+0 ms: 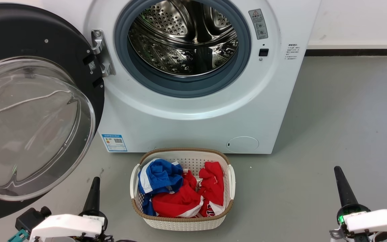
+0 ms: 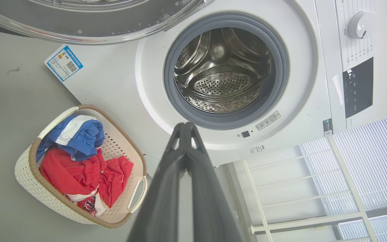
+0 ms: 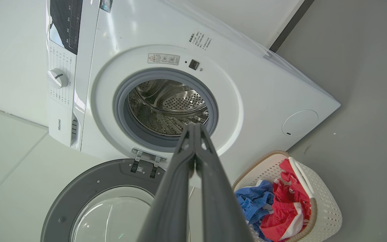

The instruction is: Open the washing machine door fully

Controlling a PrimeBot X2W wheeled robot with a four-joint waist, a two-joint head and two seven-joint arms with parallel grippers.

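Note:
The washing machine door (image 1: pixel 35 111), round and black with a bulging clear glass bowl, stands swung wide to the left on its chrome hinge (image 1: pixel 101 52); it also shows as the washing machine door (image 3: pixel 89 198) and as a rim of the washing machine door (image 2: pixel 89 20). The steel drum (image 1: pixel 183 37) lies bare inside its grey rubber ring. My left gripper (image 1: pixel 95 181) is low at the left, shut and empty, below the door. My right gripper (image 1: pixel 338 171) is low at the right, shut and empty, well away from the machine. Each wrist view shows its own fingertips (image 2: pixel 185 129) (image 3: pixel 194 129) pressed together.
A white laundry basket (image 1: pixel 182 222) with red and blue clothes sits on the grey floor right in front of the machine, between my arms. A small round white flap (image 1: pixel 243 144) is on the lower front panel. The white wall and dark skirting run behind at right.

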